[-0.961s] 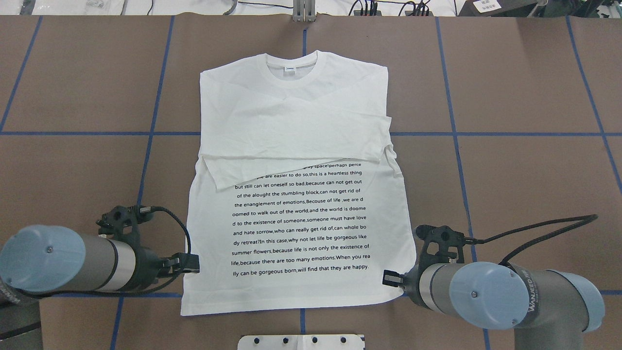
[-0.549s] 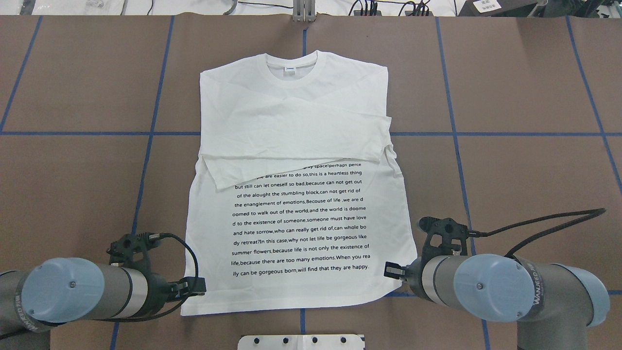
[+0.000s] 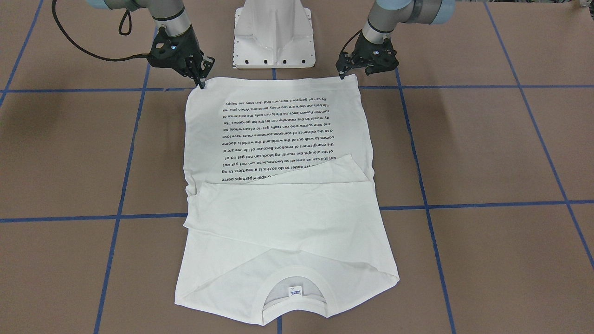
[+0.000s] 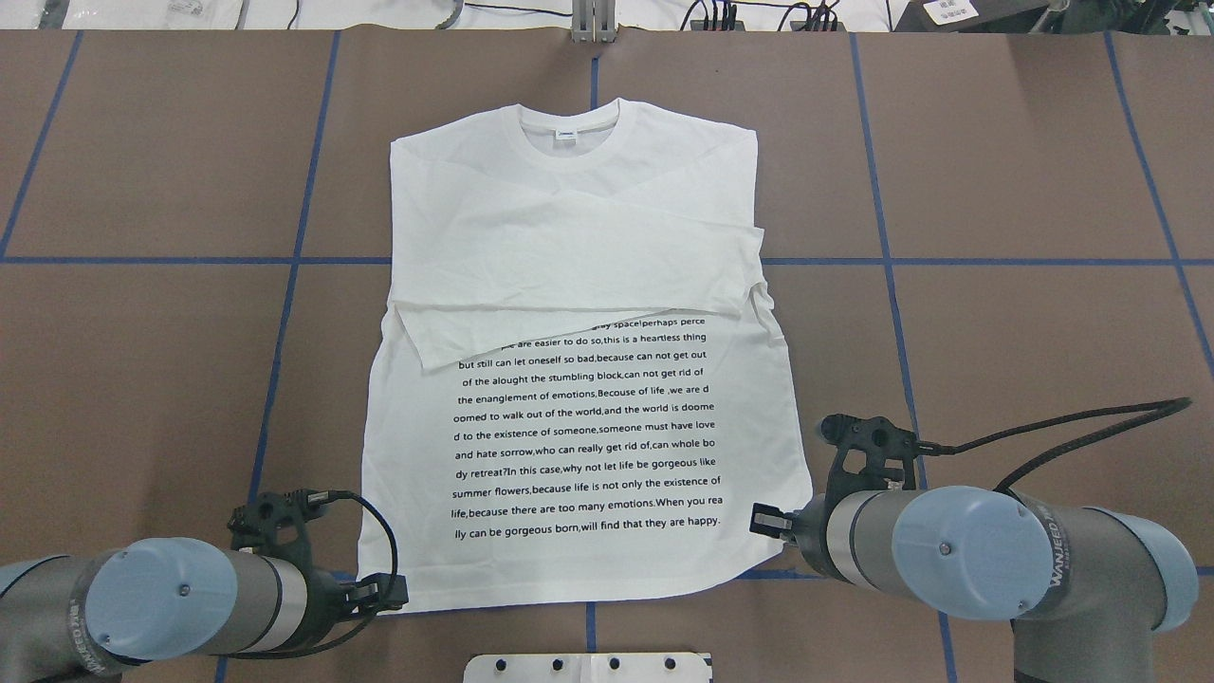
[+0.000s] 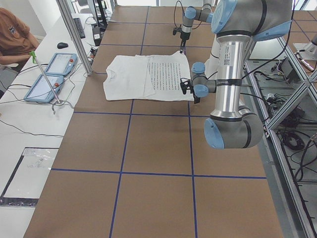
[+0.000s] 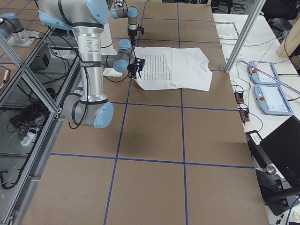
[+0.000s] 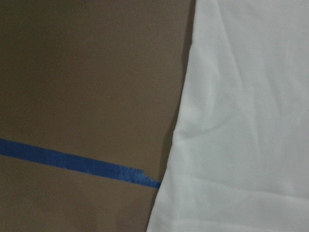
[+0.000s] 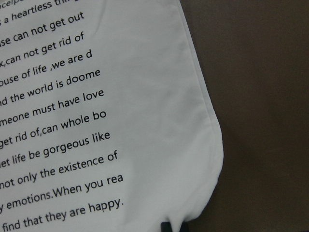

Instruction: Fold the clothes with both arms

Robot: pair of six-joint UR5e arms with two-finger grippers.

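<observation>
The white T-shirt (image 4: 588, 285) lies mostly flat on the brown table with its text side up. Its sleeves are folded across the chest and its collar (image 3: 293, 278) points away from the robot. My left gripper (image 4: 391, 596) is low at the hem's left corner, seen on the right in the front view (image 3: 342, 74). Its jaws look apart and empty. My right gripper (image 4: 762, 522) is at the hem's right corner (image 3: 203, 83), and it is closed. Its dark fingertips pinch the cloth edge there. The left wrist view shows only the shirt's edge (image 7: 251, 121), the brown table and blue tape.
The white pedestal base (image 3: 274, 32) stands just behind the hem, between the arms. Blue tape lines (image 4: 948, 261) grid the table. An operator's side table holds tablets (image 5: 57, 64) beyond the collar end, next to a metal post (image 5: 74, 34).
My left gripper has moved back along the shirt's left edge, from beside the text to the hem corner. My right gripper has shifted only slightly. The shirt lies as before, except that its right hem corner is lifted a little more.
</observation>
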